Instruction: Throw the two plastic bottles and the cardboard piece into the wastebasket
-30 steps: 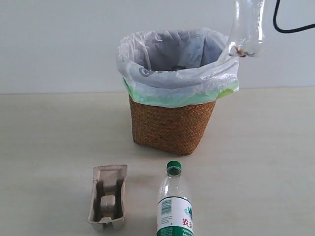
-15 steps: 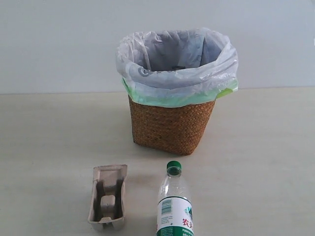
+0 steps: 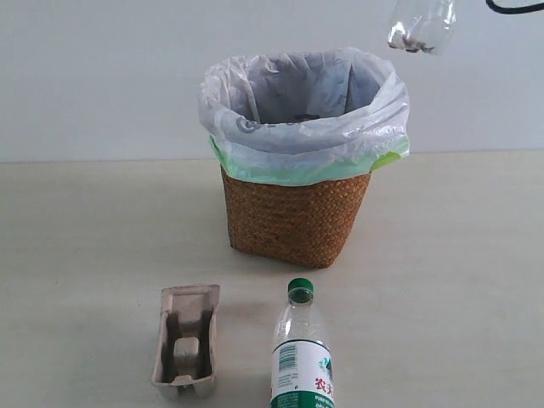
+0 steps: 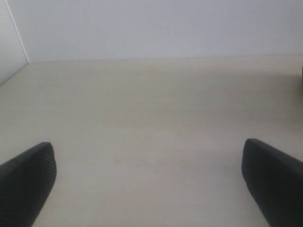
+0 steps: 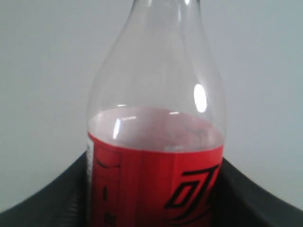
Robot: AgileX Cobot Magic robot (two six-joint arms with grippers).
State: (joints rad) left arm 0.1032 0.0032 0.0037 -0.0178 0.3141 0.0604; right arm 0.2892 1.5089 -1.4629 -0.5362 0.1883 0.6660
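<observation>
The wicker wastebasket (image 3: 293, 221), lined with a white-grey bag (image 3: 297, 127), stands mid-table. Above its right rim, the clear base of the red-label bottle (image 3: 421, 25) hangs at the exterior view's top edge. In the right wrist view that bottle (image 5: 154, 179) fills the frame, with my right gripper (image 5: 154, 203) shut on its label and black fingers (image 5: 42, 208) on both sides; its cap is out of view. The green-cap bottle (image 3: 301, 357) and the pulp cardboard piece (image 3: 185, 342) lie on the table in front of the basket. My left gripper (image 4: 149, 184) is open over bare table.
A pale table (image 3: 85, 238) runs to a plain white wall behind the basket. A black cable (image 3: 514, 7) loops in at the exterior view's top right corner. Neither arm shows in the exterior view.
The red-label bottle was level with the basket's right rim a second ago, rose out of the exterior view, and now shows again at the top edge, higher than before.
</observation>
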